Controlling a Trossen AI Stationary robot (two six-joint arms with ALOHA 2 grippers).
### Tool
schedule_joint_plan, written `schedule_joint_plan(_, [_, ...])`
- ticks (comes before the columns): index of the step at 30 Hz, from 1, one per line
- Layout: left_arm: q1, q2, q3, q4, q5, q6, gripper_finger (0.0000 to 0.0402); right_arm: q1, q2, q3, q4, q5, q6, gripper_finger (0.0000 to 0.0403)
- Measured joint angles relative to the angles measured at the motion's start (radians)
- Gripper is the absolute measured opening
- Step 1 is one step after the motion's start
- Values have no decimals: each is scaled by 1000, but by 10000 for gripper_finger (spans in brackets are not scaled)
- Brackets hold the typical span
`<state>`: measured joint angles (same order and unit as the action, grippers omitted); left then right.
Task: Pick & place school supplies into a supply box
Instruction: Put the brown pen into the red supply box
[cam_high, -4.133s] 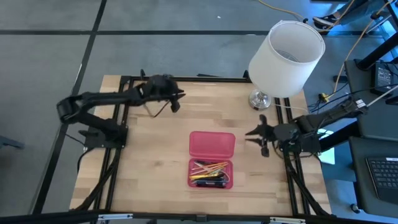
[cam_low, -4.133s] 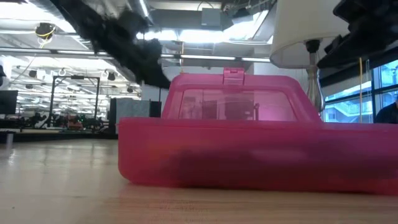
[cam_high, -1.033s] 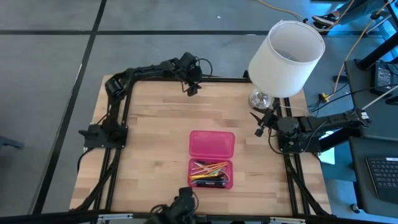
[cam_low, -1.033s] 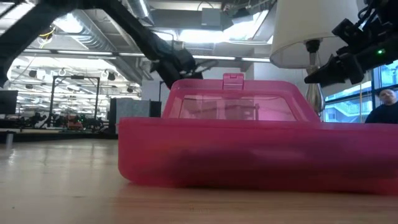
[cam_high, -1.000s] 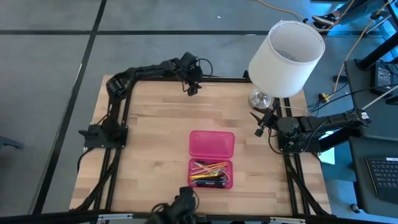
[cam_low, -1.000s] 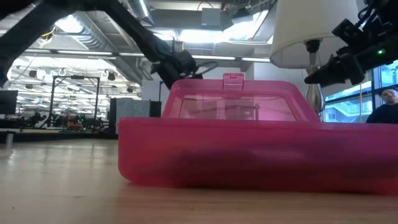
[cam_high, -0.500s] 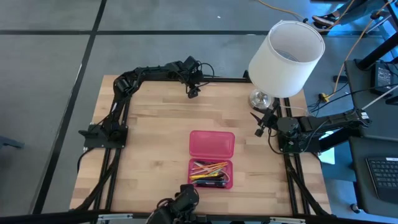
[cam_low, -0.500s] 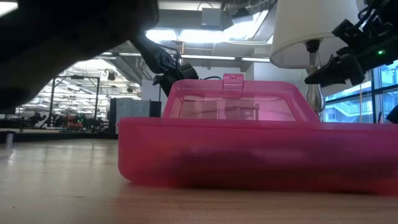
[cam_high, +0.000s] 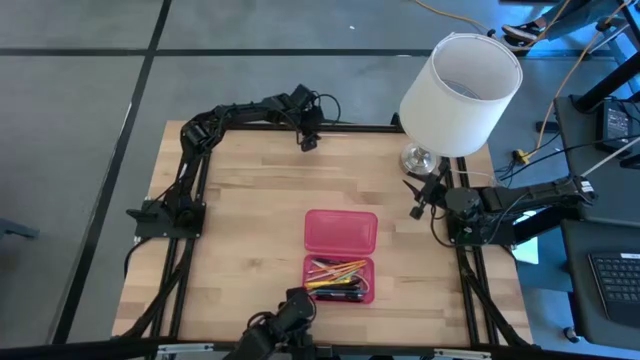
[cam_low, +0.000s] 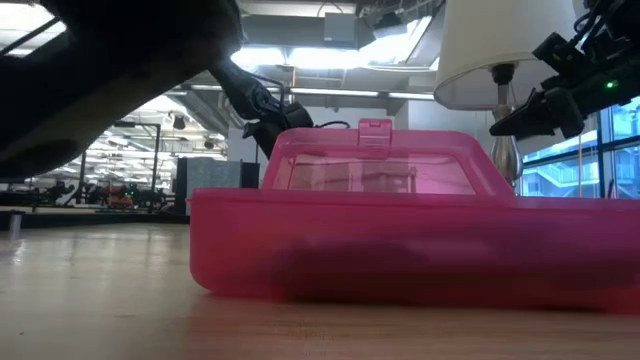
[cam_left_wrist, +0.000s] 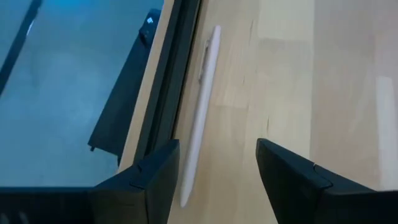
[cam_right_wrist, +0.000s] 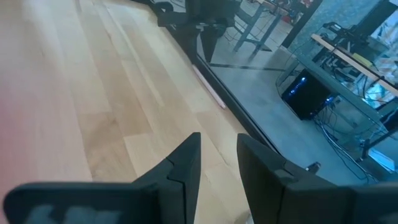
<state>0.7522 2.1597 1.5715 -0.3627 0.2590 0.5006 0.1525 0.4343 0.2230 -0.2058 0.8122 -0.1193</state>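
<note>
Left end effector (cam_high: 309, 142): held above the far table edge, well beyond the box; fingers (cam_left_wrist: 155, 180) spread apart, nothing between them.
White pen (cam_left_wrist: 200, 112): seen in the left wrist view lying flat on the table just beside the dark frame rail, in front of the left fingers, untouched.
Right end effector (cam_high: 416, 200): held to the right of the box and beyond it, just beside the lamp base; fingers (cam_right_wrist: 183, 165) parted by a narrow gap, nothing gripped.
Box (cam_high: 340, 233): laid open on the table (cam_high: 240, 230) toward its near side, between the two arms; lid folded back on the far side, tray on the near side.
Supplies (cam_high: 335, 277): a bundle of yellow, orange, dark and blue pens and pencils lying inside the near tray of the box; the scissors cannot be made out.
Lamp (cam_high: 460, 85): white shade and metal base, standing at the far right corner, well apart from the box.
Dark shape (cam_high: 280, 325): seen at the near table edge, just in front of the box; what it is cannot be told.
</note>
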Motion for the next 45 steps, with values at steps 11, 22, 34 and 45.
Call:
schedule_joint_plan(11, [2,0,0,-27,-30,27,207,-73,0,0,0,0,4,108])
schedule_joint_plan(22, [3,38,0,-36,-1,68,173,-92,0,0,0,-2,9,108])
schedule_joint_plan(34, [1,80,1,36,-86,128,142,-92,0,0,1,-2,10,108])
schedule_joint_plan(45, [0,84,-1,70,-77,148,129,-92,0,0,0,-1,3,108])
